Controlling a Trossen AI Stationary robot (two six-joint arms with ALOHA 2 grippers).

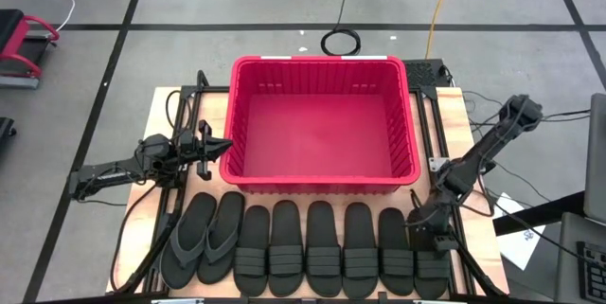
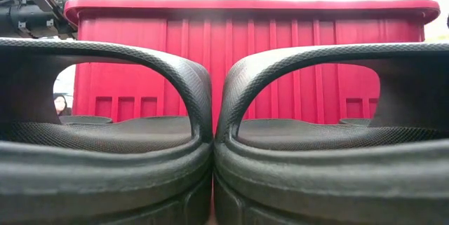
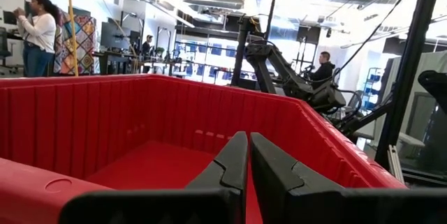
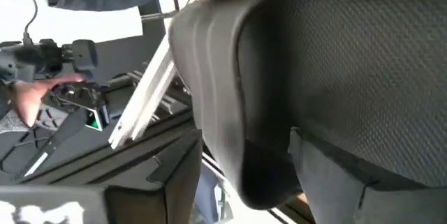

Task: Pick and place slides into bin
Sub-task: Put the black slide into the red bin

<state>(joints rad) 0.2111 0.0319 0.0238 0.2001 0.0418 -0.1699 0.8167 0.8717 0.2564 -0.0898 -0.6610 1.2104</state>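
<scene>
Bin (image 1: 323, 119) sits mid-surface (image 1: 161, 115), empty inside; nothing placed yet, all 8 slides (image 1: 322, 247) lie in a row just in front of bin. L pincer (image 1: 210, 146) shut, holds nothing, at bin's left wall. R pincer (image 1: 428, 231) half open, down over the end slide (image 1: 431, 264) at bin's front-right; grip not confirmed, slide not lifted.

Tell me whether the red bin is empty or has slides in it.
Empty. The high view shows the bin's bare red floor, and all eight slides lie in a row on the table in front of it.
</scene>
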